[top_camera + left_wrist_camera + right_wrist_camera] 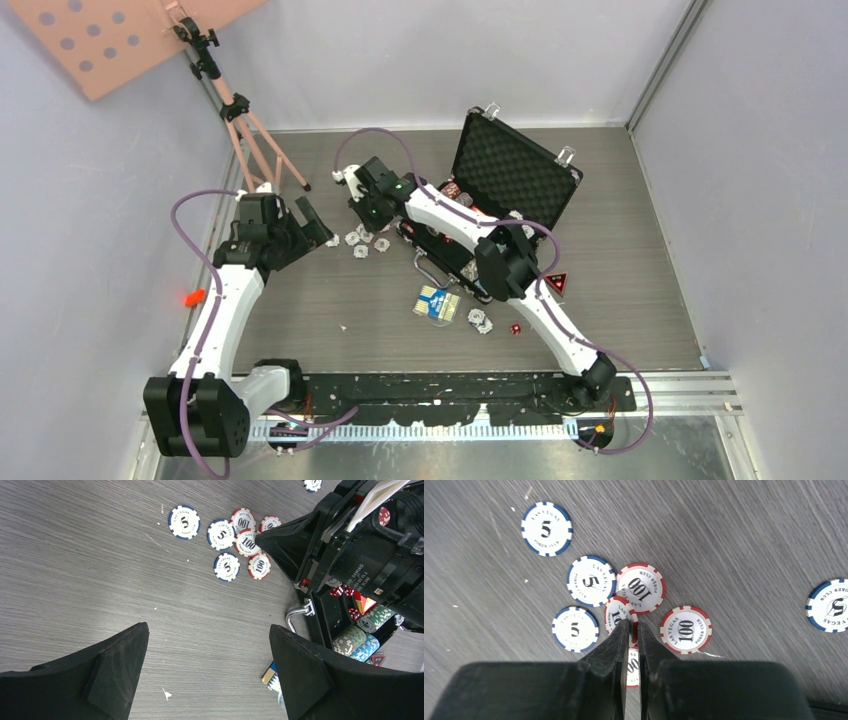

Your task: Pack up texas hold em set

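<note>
The black briefcase [510,165] stands open at the back, its foam lid raised. Chip stacks [357,637] and red dice [342,591] lie in its base. Loose poker chips [360,240] are scattered left of it. In the right wrist view my right gripper [633,625] is down on this cluster, its jaws drawn in to a narrow slit. A red 100 chip [619,611] lies at the tips; I cannot tell if it is pinched. My left gripper [209,630] hangs wide open over bare floor, left of the chips [239,542]. The blue card deck [437,303] lies near the front.
A pink tripod [245,125] stands at the back left under a pink perforated board [110,35]. A few chips [480,320] and a red die [516,329] lie by the deck. The case's silver handle [297,612] juts toward the left gripper. Grey walls close in the sides.
</note>
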You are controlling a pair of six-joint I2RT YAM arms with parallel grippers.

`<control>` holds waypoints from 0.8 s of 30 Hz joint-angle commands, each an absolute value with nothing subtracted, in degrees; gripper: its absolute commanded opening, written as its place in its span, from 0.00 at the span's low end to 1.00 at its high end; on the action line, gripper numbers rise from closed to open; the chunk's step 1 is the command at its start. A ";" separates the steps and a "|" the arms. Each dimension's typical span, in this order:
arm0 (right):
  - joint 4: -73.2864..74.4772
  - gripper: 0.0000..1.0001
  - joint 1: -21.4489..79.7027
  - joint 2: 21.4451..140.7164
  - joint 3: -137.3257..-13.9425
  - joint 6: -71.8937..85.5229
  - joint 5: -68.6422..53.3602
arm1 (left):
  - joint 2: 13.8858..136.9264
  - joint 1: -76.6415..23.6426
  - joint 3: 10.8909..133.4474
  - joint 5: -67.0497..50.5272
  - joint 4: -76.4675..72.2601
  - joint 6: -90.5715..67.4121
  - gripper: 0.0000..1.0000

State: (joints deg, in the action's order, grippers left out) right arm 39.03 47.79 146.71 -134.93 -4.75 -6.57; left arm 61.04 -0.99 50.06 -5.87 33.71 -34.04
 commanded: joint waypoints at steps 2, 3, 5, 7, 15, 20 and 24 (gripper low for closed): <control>38.37 0.06 48.11 139.94 -135.35 -0.36 -9.75 | 59.68 -0.79 50.34 -9.00 32.12 -33.35 0.93; 37.94 0.03 48.05 139.54 -134.01 0.50 -10.15 | 59.86 -0.79 50.22 -9.89 31.92 -33.21 0.93; 36.99 0.01 47.73 137.96 -131.60 2.15 -11.58 | 60.31 -0.79 50.19 -11.87 31.59 -33.21 0.92; 35.55 0.00 47.28 136.05 -128.75 3.67 -13.15 | 60.81 -0.79 50.19 -12.94 31.34 -33.87 0.91; 32.03 0.01 44.37 129.01 -120.68 9.02 -17.21 | 61.84 -0.79 49.95 -16.77 28.92 -37.08 0.89; 31.37 0.01 42.04 123.22 -116.10 8.64 -16.43 | 62.47 -0.79 49.49 -19.33 27.87 -37.97 0.87; 31.31 0.00 40.55 119.55 -110.84 6.75 -12.10 | 62.37 -0.79 49.95 -19.47 29.30 -36.82 0.86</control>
State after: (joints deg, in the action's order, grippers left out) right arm 33.85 41.71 126.56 -114.04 7.75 -15.31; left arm 62.52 -0.99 49.76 -17.19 30.41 -37.23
